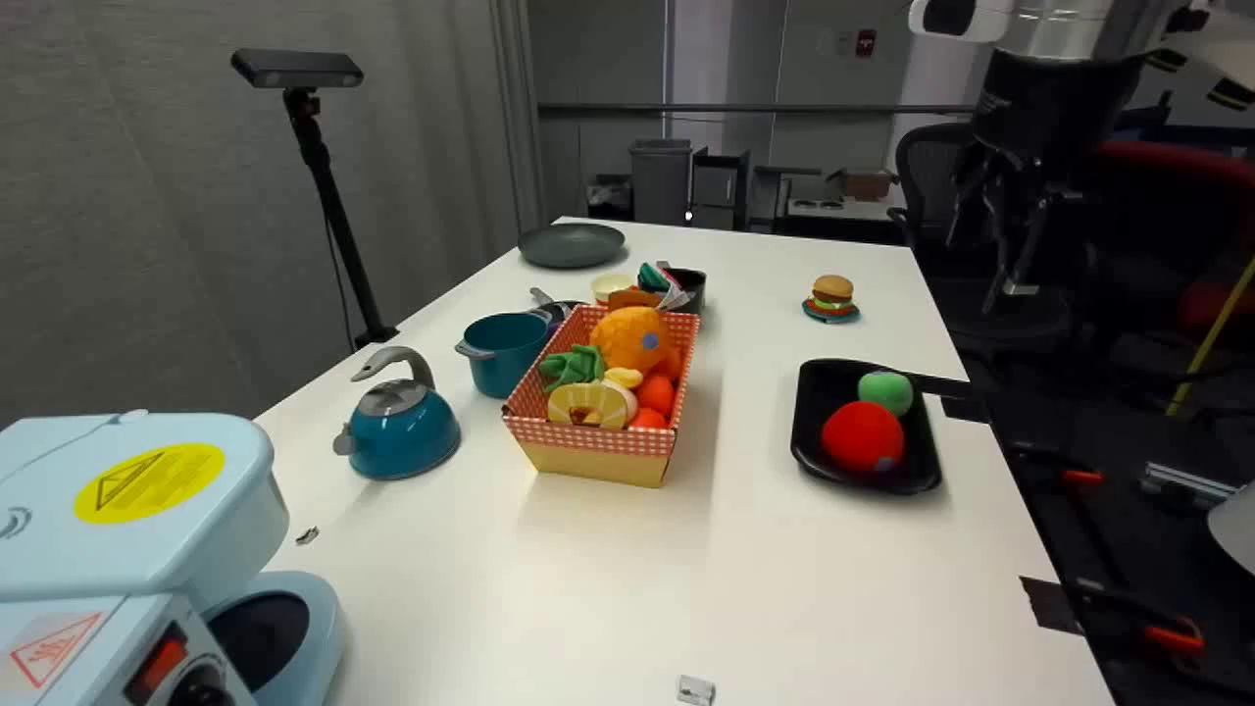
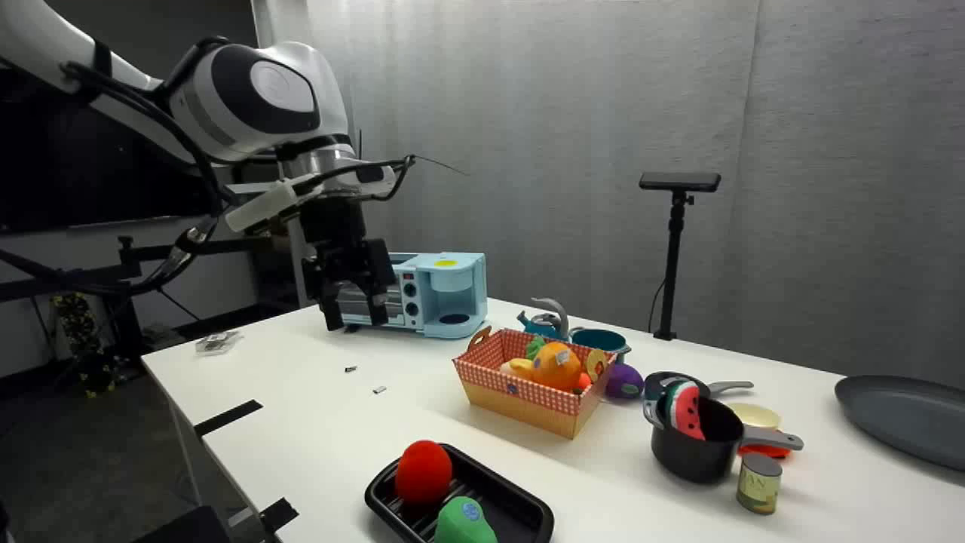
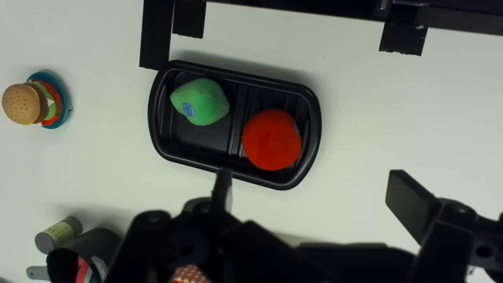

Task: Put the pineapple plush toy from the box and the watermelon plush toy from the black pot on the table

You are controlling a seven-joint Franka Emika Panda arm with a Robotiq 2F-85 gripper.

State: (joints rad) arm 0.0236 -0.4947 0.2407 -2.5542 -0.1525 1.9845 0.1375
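Observation:
The pineapple plush toy appears to be the rounded orange toy [image 1: 627, 336], also in an exterior view [image 2: 556, 367], lying among other plush in the red-checked box [image 1: 593, 463]. A green leafy part touches it; I cannot tell if they are joined. The watermelon plush toy [image 2: 684, 411], a red slice with seeds and green rind, stands in the black pot [image 2: 695, 452], a saucepan. The wrist view shows part of the slice [image 3: 81, 270]. My gripper [image 3: 312, 186] is open and empty, high above the white table [image 1: 608, 569], apart from box and pot. It shows in both exterior views [image 1: 985, 245] [image 2: 354, 317].
A black tray [image 3: 275, 184] holds a red and a green plush. A toy burger [image 1: 831, 294], teal kettle [image 1: 402, 431], teal saucepan [image 1: 505, 353], can [image 2: 759, 483], purple plush [image 2: 624, 381], grey plate [image 2: 905, 422] and light-blue toaster [image 2: 452, 302] stand around. A camera stand [image 2: 673, 256] rises behind.

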